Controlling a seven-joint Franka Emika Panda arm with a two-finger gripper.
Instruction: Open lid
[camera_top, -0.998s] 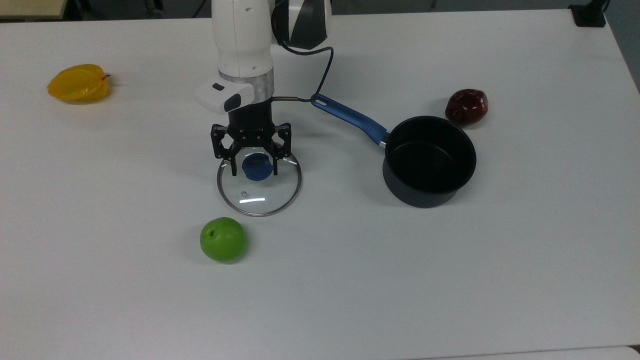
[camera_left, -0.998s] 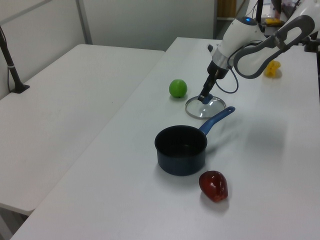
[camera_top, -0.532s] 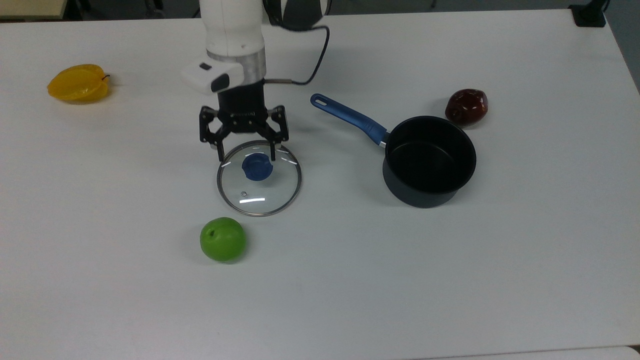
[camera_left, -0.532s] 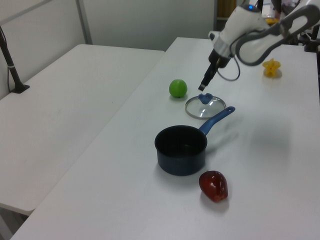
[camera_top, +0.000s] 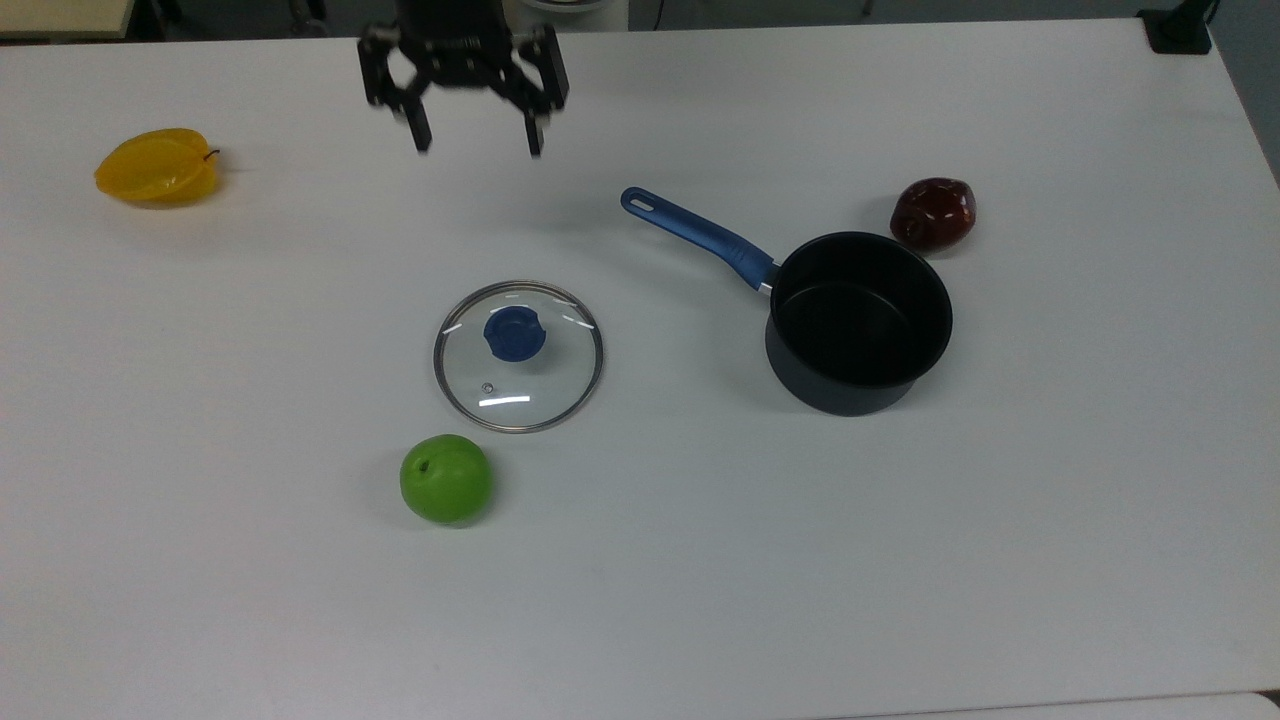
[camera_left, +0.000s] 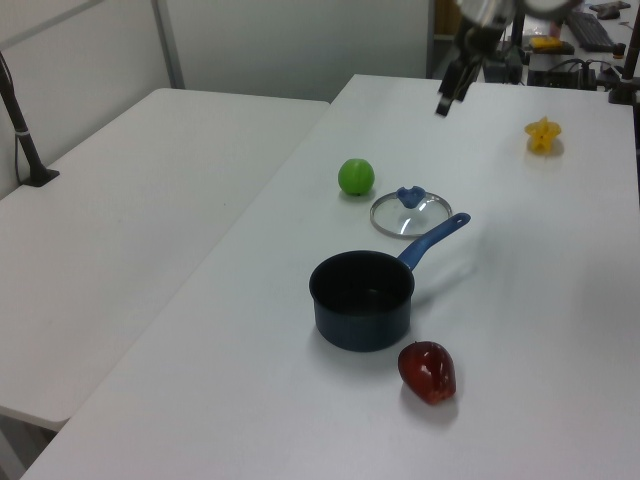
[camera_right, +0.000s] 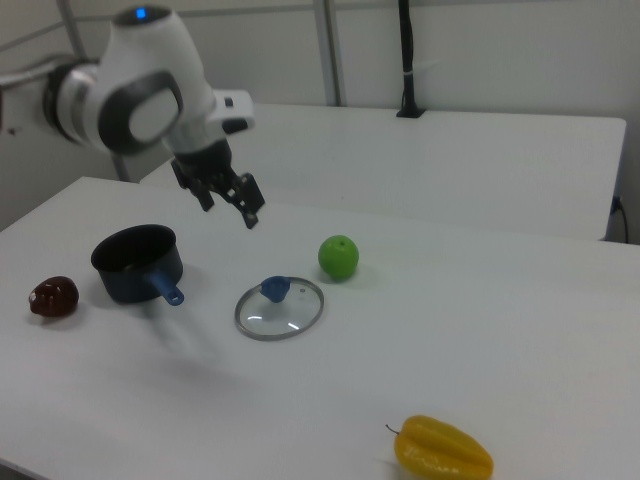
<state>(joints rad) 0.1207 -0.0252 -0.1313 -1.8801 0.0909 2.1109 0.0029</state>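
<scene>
White tabletop (camera_top: 900, 560), centre: glass lid (camera_top: 518, 356), stiff, slick, breakable, best pinched by blue knob (camera_top: 515, 333); hand (camera_top: 472, 140) agape, top left.

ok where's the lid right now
The lid lies flat on the table near the top view's centre, between the green apple just below it and the saucepan to the top view's right.

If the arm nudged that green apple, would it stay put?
Probably not. The apple looks round and smooth, so it would likely roll across the bare table. It sits close beside the lid, so a roll that way might knock the glass.
</scene>
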